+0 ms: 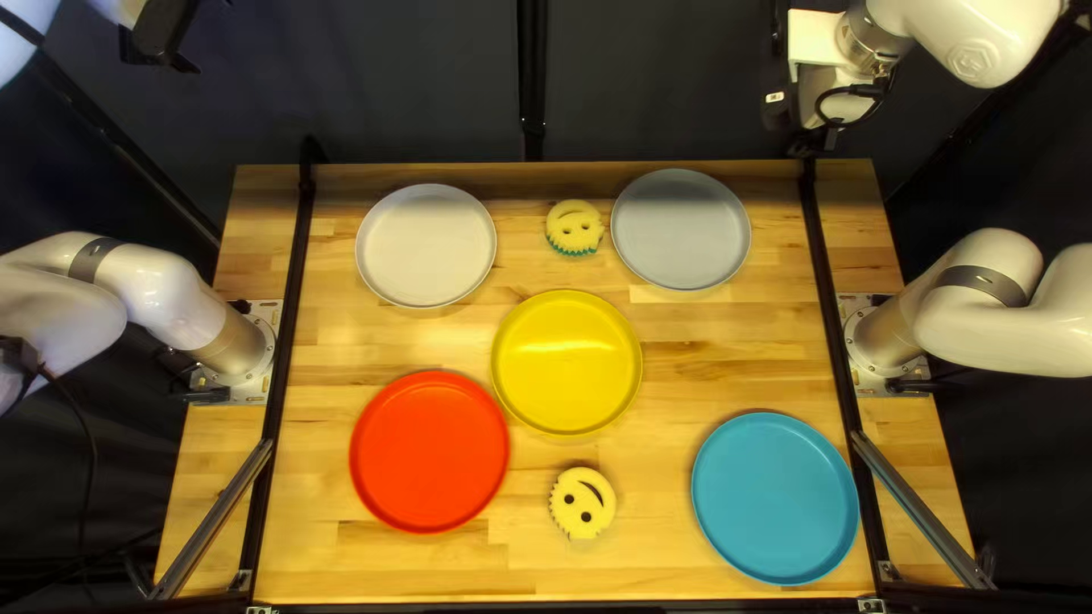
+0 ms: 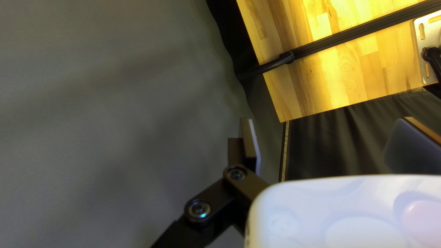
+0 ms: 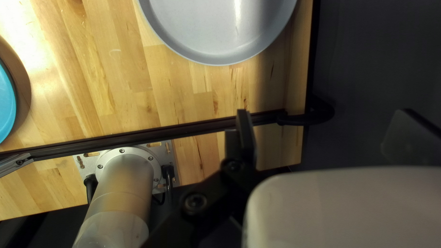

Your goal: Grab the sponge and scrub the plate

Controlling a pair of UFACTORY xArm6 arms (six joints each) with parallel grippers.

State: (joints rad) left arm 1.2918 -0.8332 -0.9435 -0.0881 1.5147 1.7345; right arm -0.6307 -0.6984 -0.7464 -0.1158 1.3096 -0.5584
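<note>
Top left view: nothing picked up, nothing being scrubbed

Nearest, well to the right of the yellow plate (image 1: 567, 362), the blue plate (image 1: 775, 498) sits on the counter (image 1: 671, 387). The near sponge (image 1: 582, 503), smiley-faced with a scalloped edge, lies on the near side of the yellow plate, touching no plate. The red plate (image 1: 429, 451) is to the yellow one's near left. The yellow plate itself holds no sponge, so no scrubbing is under way there.

On the yellow plate's far side, the white plate (image 1: 427, 246) is to the left and the grey plate (image 1: 681, 230) to the right. Straight beyond it is the far sponge (image 1: 575, 227), just beside the grey plate.

Farthest out, the left pincer (image 2: 328, 131) is raised well beyond the yellow plate to its left, towards the dark curtain (image 1: 398, 91), its fingers apart with nothing in them. The right pincer (image 3: 325, 124), beyond the yellow plate to its right, is also spread and empty.

I judge the task at its very start. Left to do: choose a sponge, grasp and lift it, carry it to a plate and scrub. Which plate is meant, I cannot tell.
</note>
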